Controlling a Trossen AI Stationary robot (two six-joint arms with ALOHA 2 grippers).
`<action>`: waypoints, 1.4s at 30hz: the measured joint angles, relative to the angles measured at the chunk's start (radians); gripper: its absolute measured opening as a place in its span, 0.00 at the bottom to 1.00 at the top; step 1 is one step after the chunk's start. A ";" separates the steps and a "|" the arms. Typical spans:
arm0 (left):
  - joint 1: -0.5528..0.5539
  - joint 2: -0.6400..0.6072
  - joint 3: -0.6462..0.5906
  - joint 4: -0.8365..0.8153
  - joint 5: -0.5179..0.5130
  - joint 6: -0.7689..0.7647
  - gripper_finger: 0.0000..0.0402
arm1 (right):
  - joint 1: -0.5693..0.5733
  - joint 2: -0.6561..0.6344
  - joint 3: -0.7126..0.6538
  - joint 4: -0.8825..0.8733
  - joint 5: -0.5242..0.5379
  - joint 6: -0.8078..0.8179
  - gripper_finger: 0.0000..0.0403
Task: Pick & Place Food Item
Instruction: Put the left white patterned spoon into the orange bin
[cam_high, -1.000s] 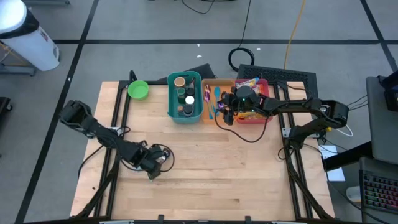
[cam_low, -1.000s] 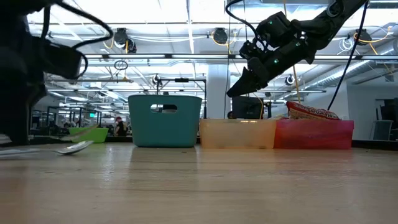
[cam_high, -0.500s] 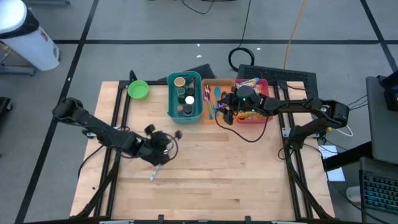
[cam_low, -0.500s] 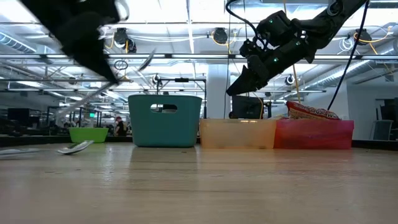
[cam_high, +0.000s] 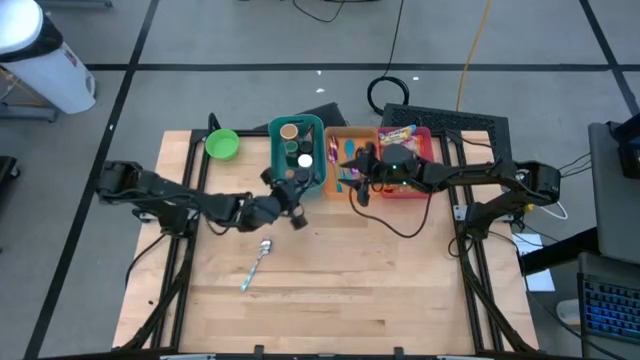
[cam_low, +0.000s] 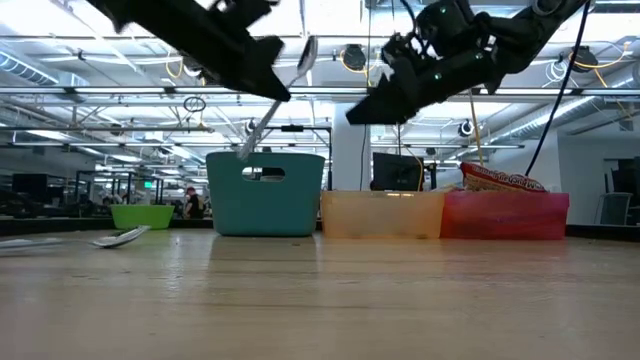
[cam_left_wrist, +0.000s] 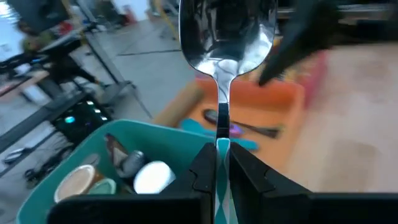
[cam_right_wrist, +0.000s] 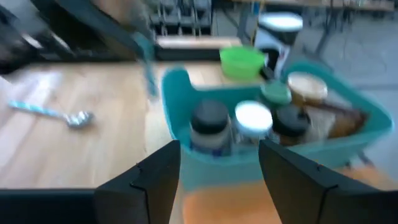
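Gripping a spoon (cam_left_wrist: 225, 43) in left claw (cam_left_wrist: 219, 163), right claw (cam_right_wrist: 219, 163) half open, no legible labels.

Two dark jointed arms, black cables looped alongside; each hand (cam_left_wrist: 219, 180) with two blocky black fingers.

Premises are presenting as an industrial robotics lab or workshop. A wooden surface (cam_high: 330, 260) is sitting on a grey floor (cam_high: 200, 40) with cables (cam_high: 395, 90) trailing across it. Exposed ceiling ducts (cam_low: 120, 105) and strip lighting (cam_low: 150, 20) are showing behind.
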 joint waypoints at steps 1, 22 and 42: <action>0.016 0.016 0.000 0.033 -0.003 0.005 0.06 | 0.010 0.000 0.000 0.027 0.000 0.000 0.53; 0.079 0.164 0.000 0.232 -0.009 0.059 0.06 | 0.133 0.069 -0.002 0.366 0.191 0.052 0.54; 0.075 0.163 0.000 0.243 0.063 0.022 0.07 | 0.131 0.070 -0.002 0.350 0.242 0.070 0.02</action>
